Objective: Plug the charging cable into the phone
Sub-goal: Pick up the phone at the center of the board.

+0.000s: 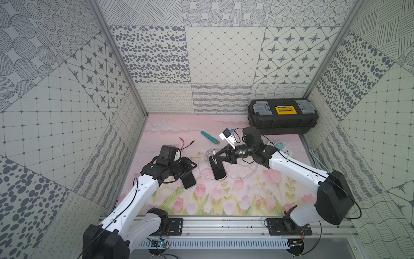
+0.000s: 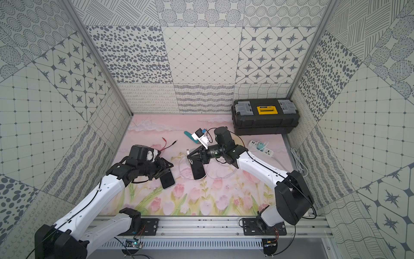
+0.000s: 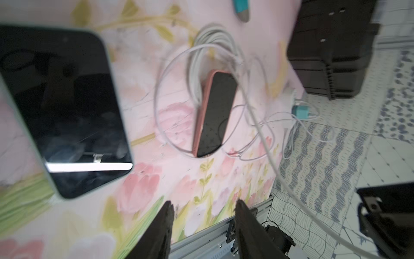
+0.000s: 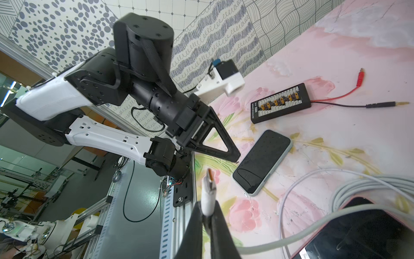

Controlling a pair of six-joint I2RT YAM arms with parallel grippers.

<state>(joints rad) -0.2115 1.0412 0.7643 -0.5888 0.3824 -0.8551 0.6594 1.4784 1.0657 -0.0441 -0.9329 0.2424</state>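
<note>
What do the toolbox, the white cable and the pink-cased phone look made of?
Toolbox: hard moulded plastic, matte black, ribbed sides.
White cable: smooth rubbery sheath, probably plastic, with a shiny metal tip.
Pink-cased phone: glossy glass front showing reflections; case likely soft matte plastic.

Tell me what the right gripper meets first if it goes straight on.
Likely the left gripper by the green-edged phone, the charging cable's plug touching first; depth is unclear.

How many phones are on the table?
2. A pale-green phone lies by the left gripper; a pink-cased phone lies among the white cable coils. Others may be hidden.
</note>
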